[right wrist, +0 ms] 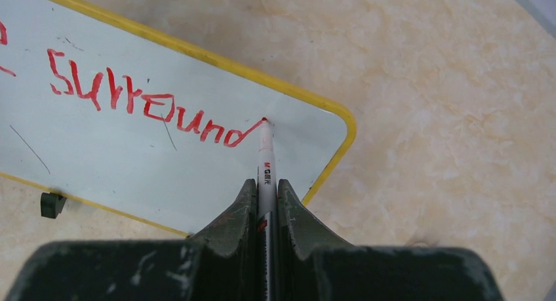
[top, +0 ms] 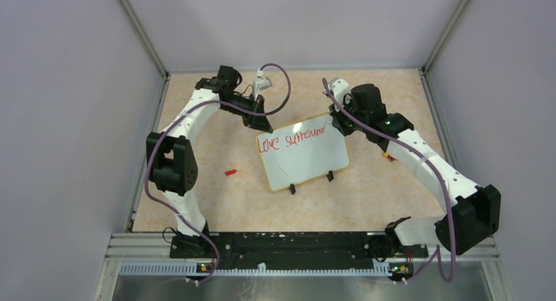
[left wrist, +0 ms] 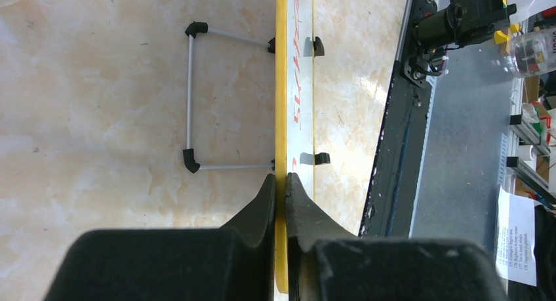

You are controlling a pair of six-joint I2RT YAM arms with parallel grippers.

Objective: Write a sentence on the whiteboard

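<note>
The whiteboard point(top: 308, 158) stands tilted mid-table on two black clip feet, with a yellow rim. The sentence point(top: 292, 140) shows in red as one line, "Love surround"; in the right wrist view point(right wrist: 141, 103) the last stroke runs up to the pen tip. My left gripper point(left wrist: 279, 178) is shut on the board's yellow rim point(left wrist: 281, 104) at its far left corner. My right gripper point(right wrist: 266, 184) is shut on a white red-tipped marker point(right wrist: 265, 160), whose tip touches the board near its far right corner.
A small red marker cap point(top: 230, 172) lies on the table left of the board. A wire stand point(left wrist: 191, 101) shows behind the board in the left wrist view. The black base rail point(top: 288, 243) runs along the near edge.
</note>
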